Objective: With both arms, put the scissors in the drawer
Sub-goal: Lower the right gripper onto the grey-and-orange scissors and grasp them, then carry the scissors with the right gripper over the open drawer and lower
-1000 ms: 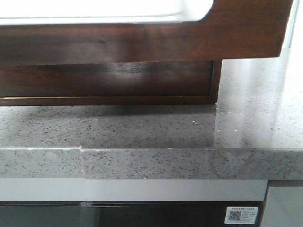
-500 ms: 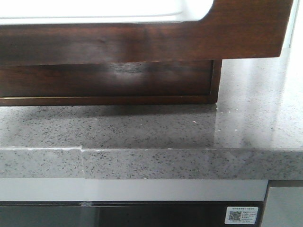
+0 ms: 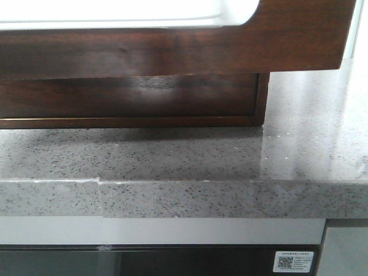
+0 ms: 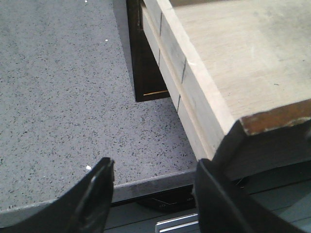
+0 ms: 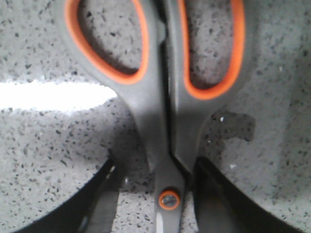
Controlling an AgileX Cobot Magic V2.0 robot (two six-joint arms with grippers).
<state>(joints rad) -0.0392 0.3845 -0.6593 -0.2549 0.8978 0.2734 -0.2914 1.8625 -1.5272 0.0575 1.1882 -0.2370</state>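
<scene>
The drawer (image 3: 287,40) is dark brown and glossy, with a wide white cut-out in its front, and stands pulled out over the counter. In the left wrist view its pale wood side (image 4: 194,82) runs beside my left gripper (image 4: 153,189). That gripper is open and empty, with one finger close by the drawer's front corner. The scissors (image 5: 160,126), grey with orange-lined handles, lie flat on the counter. My right gripper (image 5: 153,189) is open and straddles them at the orange pivot screw (image 5: 169,199), with a gap on one side. Neither gripper shows in the front view.
The grey speckled stone countertop (image 3: 172,155) has its front edge close to the camera. The dark cabinet box (image 3: 132,98) sits under the drawer and also shows in the left wrist view (image 4: 146,73). A dark appliance front with a sticker (image 3: 294,261) lies below the counter.
</scene>
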